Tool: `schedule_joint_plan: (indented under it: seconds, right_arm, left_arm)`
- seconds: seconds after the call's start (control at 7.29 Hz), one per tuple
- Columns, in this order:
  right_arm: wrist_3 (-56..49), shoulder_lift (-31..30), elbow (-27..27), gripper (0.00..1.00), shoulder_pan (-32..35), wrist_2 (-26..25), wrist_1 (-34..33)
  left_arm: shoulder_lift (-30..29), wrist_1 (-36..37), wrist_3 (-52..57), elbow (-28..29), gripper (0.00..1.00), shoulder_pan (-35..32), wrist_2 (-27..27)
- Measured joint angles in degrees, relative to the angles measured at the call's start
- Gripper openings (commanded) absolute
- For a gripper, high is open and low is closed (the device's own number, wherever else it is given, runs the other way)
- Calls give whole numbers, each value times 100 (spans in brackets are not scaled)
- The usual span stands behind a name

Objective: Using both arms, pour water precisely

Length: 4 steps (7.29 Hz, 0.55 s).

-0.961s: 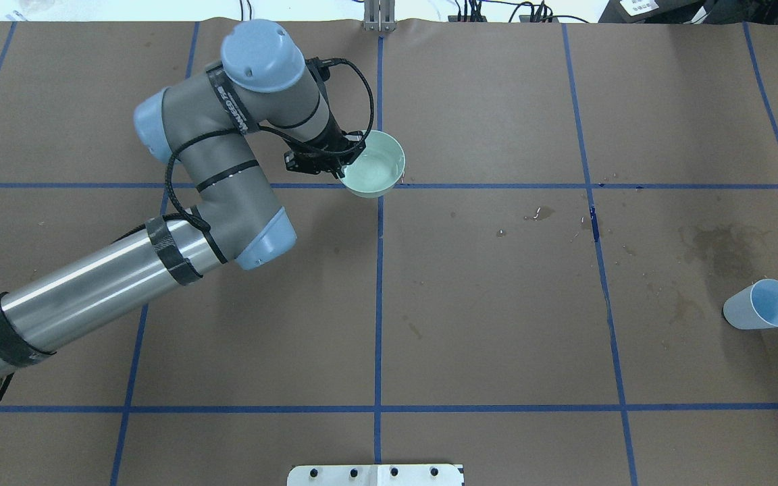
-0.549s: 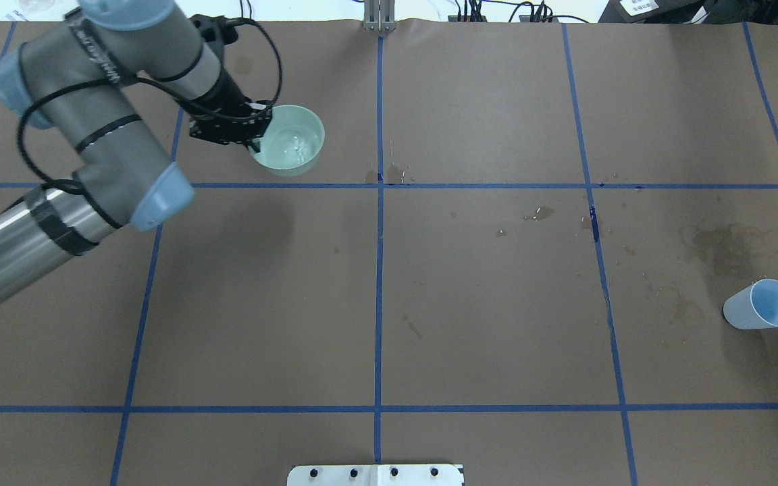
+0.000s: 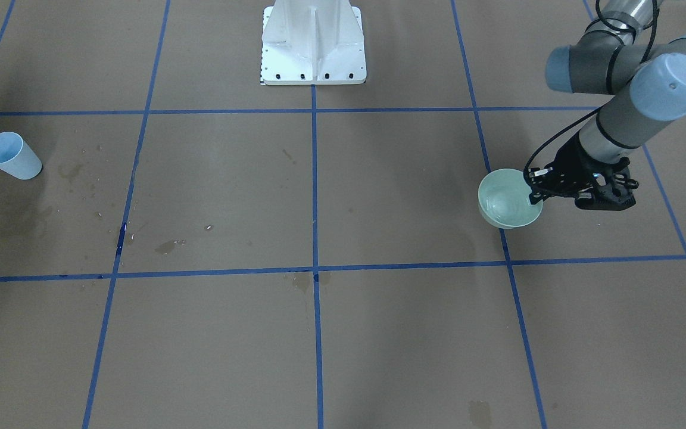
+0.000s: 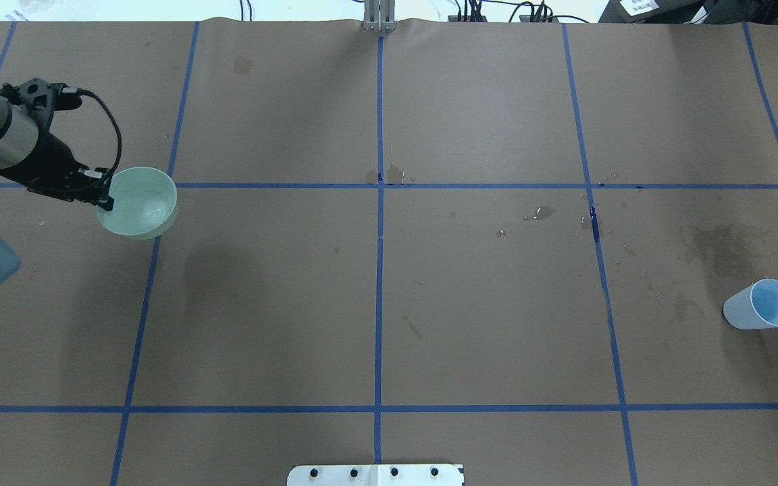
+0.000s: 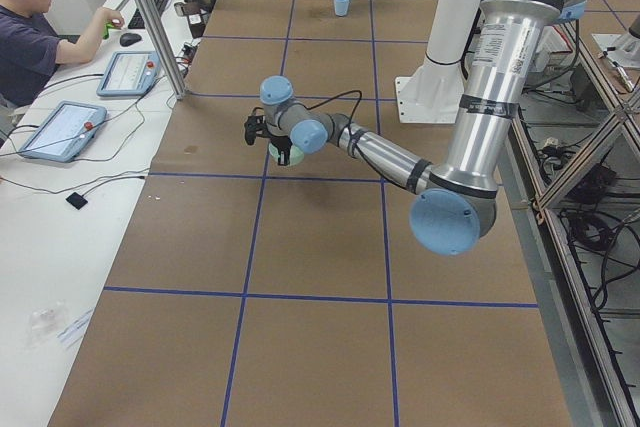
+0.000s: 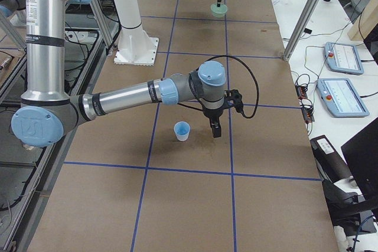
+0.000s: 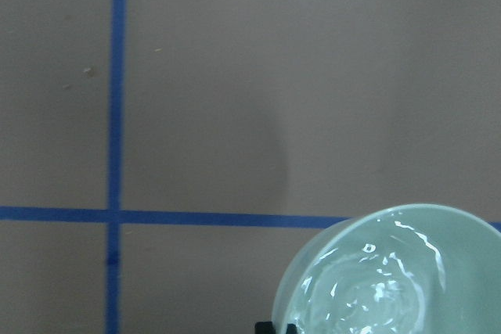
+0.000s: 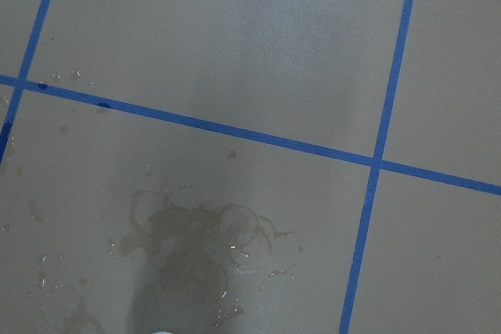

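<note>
My left gripper (image 4: 105,200) is shut on the rim of a pale green bowl (image 4: 138,202) and holds it above the table at the left. The water (image 7: 376,287) is a rippled shiny pool in the bowl. The bowl also shows in the front view (image 3: 507,201), with the left gripper (image 3: 538,189) at its rim. A light-blue cup (image 4: 764,305) stands upright at the far right. My right gripper (image 6: 215,129) shows only in the side views. It hangs just beside the cup (image 6: 182,131), and I cannot tell whether it is open or shut.
Wet stains (image 4: 720,243) darken the brown paper near the cup, and small drops (image 4: 389,175) lie at the centre line. The white pedestal (image 3: 313,42) stands at the robot's edge. An operator (image 5: 30,37) sits at the far side with tablets.
My left arm has carried the bowl from near the table's centre line far to the left and slightly nearer. Small wet spots have come into view on the centre line.
</note>
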Motion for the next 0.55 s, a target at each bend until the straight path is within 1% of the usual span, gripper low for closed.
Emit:
schedule_joint_plan:
  seconds: [0.14,0.27,0.55]
  right_arm:
    - [0,1,7,99,14,0,0]
    - [0,2,10,99,31,0,0]
    - [0,16,9,99,46,0,0]
  left_arm:
    - [643,-623,26,-72,0,-4,-9]
    - [1164,-1143,46,-94,0,-9,-20]
    - [1889,-1785,207,-56,0,-116,-36]
